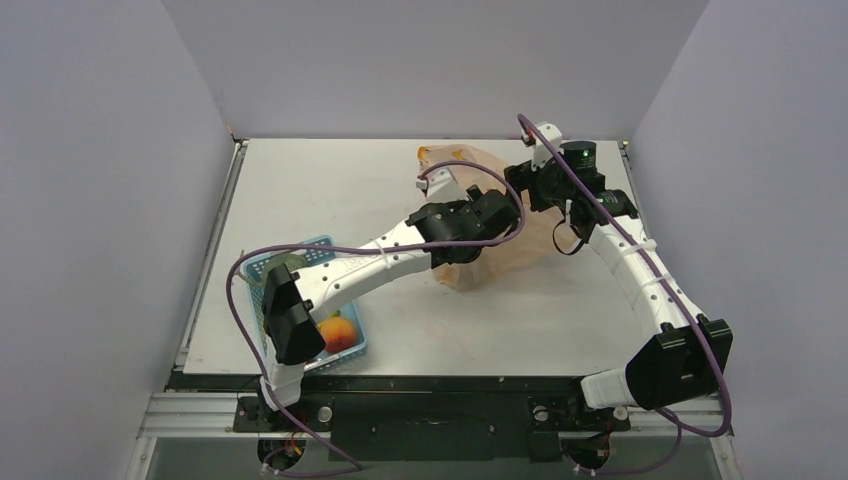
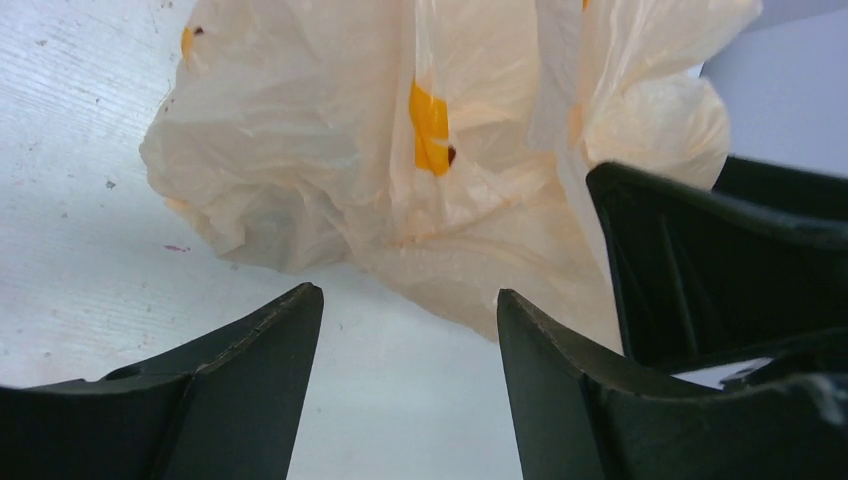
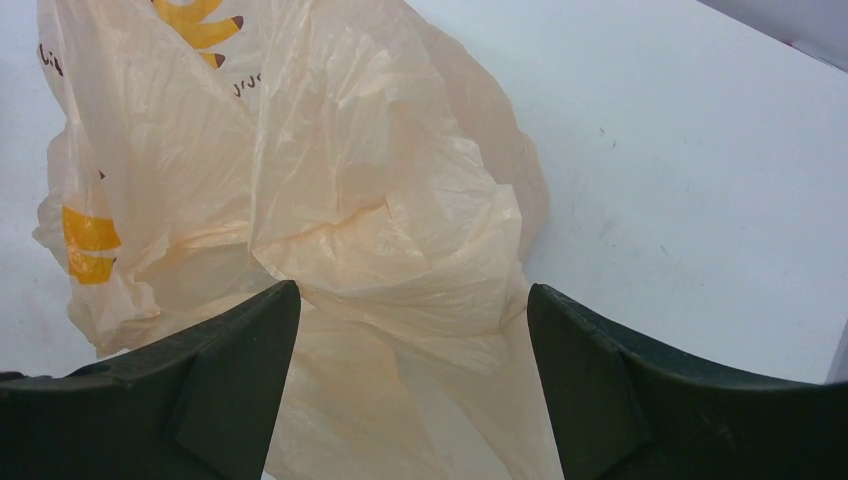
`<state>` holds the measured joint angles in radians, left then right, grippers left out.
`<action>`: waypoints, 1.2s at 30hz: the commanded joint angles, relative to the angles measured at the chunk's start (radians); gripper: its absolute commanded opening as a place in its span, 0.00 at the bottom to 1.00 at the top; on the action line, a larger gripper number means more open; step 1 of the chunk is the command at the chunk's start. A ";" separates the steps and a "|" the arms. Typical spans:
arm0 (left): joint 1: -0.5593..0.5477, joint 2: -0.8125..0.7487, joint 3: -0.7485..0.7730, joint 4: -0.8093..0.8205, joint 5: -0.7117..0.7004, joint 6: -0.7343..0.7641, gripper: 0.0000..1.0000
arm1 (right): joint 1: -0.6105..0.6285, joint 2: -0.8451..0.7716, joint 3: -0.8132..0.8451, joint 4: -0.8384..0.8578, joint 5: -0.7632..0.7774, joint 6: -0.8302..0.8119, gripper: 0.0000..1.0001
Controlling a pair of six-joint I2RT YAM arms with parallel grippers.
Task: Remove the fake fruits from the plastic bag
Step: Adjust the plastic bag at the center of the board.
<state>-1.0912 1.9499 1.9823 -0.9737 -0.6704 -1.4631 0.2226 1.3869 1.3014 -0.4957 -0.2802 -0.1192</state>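
The plastic bag (image 1: pixel 530 245) is a crumpled, pale peach heap on the table's far middle, with yellow-orange marks on it. My left gripper (image 1: pixel 508 203) reaches in from the left and stands open. In its wrist view the left gripper (image 2: pixel 410 293) has only bare table between the fingers, and the bag (image 2: pixel 330 150) is just ahead. My right gripper (image 1: pixel 518 178) comes from the right, also open. In the right wrist view its fingers (image 3: pixel 412 288) straddle folds of the bag (image 3: pixel 370 200). No fake fruits show in the bag; the bag's film hides whatever is inside.
A blue mesh basket (image 1: pixel 322 247) stands at the table's front left under the left arm, with a peach (image 1: pixel 340 333) in it. One dark finger of the right gripper (image 2: pixel 720 260) sits close beside the left gripper's right finger. Grey walls enclose the table on three sides.
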 commanded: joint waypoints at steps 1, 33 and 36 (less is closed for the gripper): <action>0.046 -0.063 -0.024 0.090 -0.050 -0.063 0.62 | 0.004 -0.011 0.029 0.012 0.000 -0.011 0.80; 0.120 -0.261 -0.404 0.546 0.258 0.273 0.00 | 0.038 0.172 0.183 0.022 0.308 -0.028 0.06; 0.135 -0.473 -0.645 0.795 0.361 0.315 0.00 | 0.008 0.215 0.241 0.014 0.343 0.012 0.00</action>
<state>-0.9737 1.7542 1.5574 -0.5823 -0.4603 -1.2778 0.2604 1.5650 1.4445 -0.5198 -0.0395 -0.1631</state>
